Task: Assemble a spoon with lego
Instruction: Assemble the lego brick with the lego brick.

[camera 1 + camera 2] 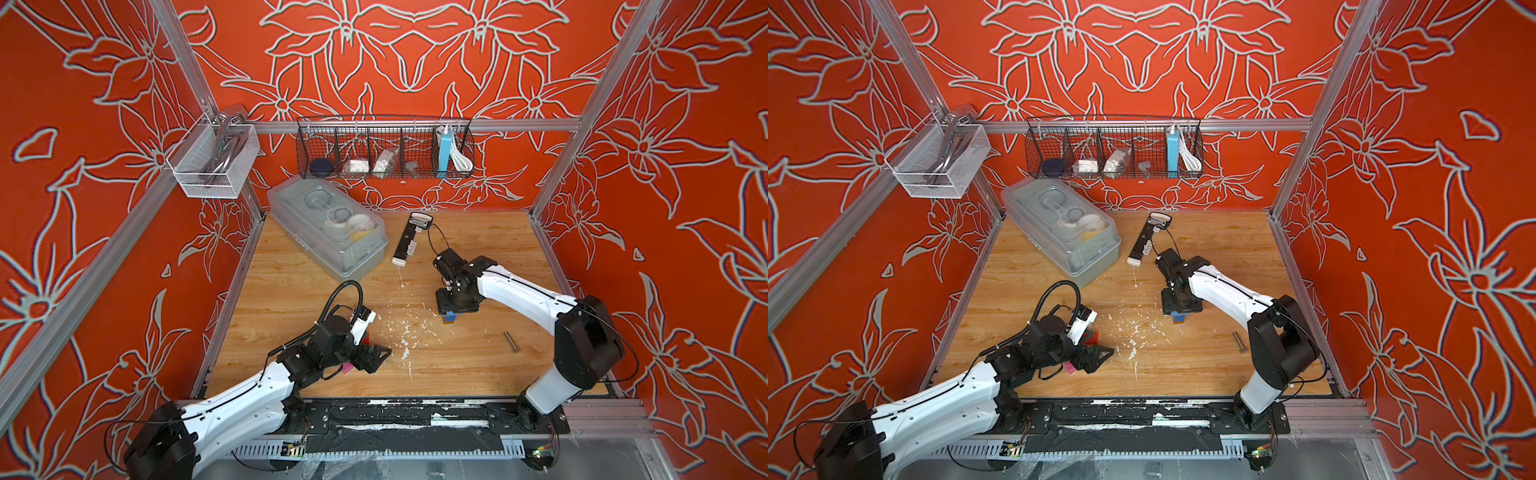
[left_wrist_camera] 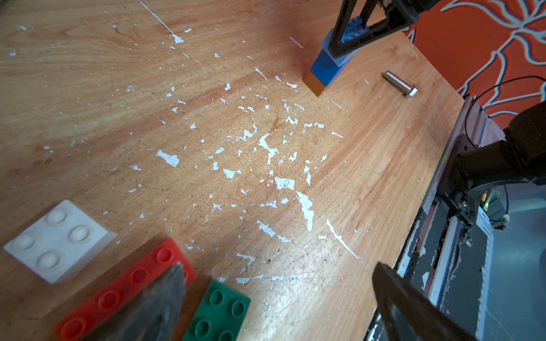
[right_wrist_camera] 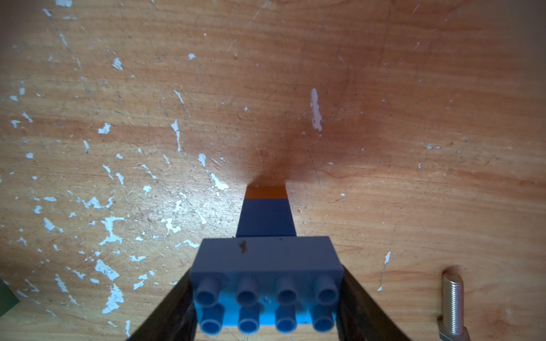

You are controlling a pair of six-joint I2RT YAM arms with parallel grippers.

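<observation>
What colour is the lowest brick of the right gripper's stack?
Orange-brown; the lowest brick shows best in the left wrist view.

You see grey-flowered orange-red walls (image 1: 415,62), white-flecked wood-grain table (image 1: 291,291), white brick (image 2: 59,239), red brick (image 2: 109,298), green brick (image 2: 220,310), light blue brick (image 3: 266,254), blue brick (image 3: 266,217), brown brick (image 3: 266,192).

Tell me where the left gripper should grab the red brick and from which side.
Take the red brick across its narrow width, one finger on each long side wall, coming straight down from above: it lies flat, studs up, on the table. The green brick lies close beside one long side, so that finger likely has little room. The left gripper is open.
</observation>
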